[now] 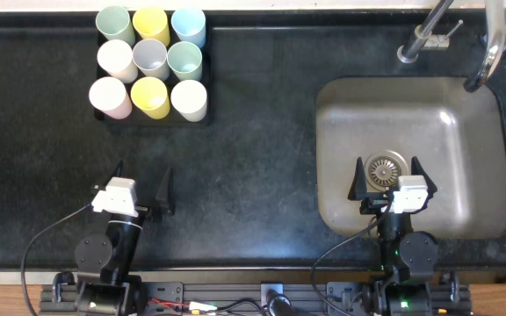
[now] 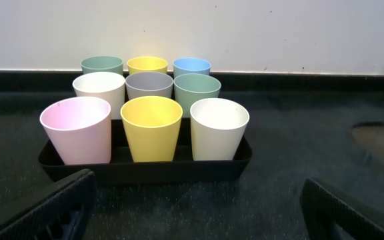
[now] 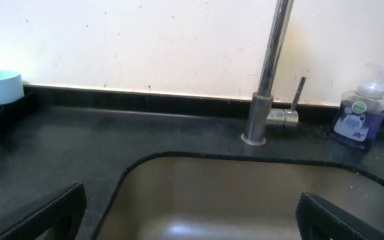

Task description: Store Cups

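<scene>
Several upright cups stand in three rows on a black tray (image 1: 153, 121) (image 2: 145, 170) at the back left of the counter. The front row holds a pink cup (image 1: 110, 97) (image 2: 77, 130), a yellow cup (image 1: 150, 96) (image 2: 151, 127) and a cream cup (image 1: 189, 99) (image 2: 219, 128). Behind them are white, grey, green, yellow and blue cups. My left gripper (image 1: 141, 187) (image 2: 195, 210) is open on the counter in front of the tray, apart from it. Over the sink my right gripper (image 1: 386, 178) (image 3: 192, 217) is open and holds nothing.
A steel sink (image 1: 464, 132) (image 3: 245, 200) lies at the right, with a drain (image 1: 386, 168). A tap (image 1: 429, 31) (image 3: 272, 73) stands behind it. A blue soap bottle (image 3: 361, 113) sits by the wall. Dark counter (image 1: 253, 158) spans between tray and sink.
</scene>
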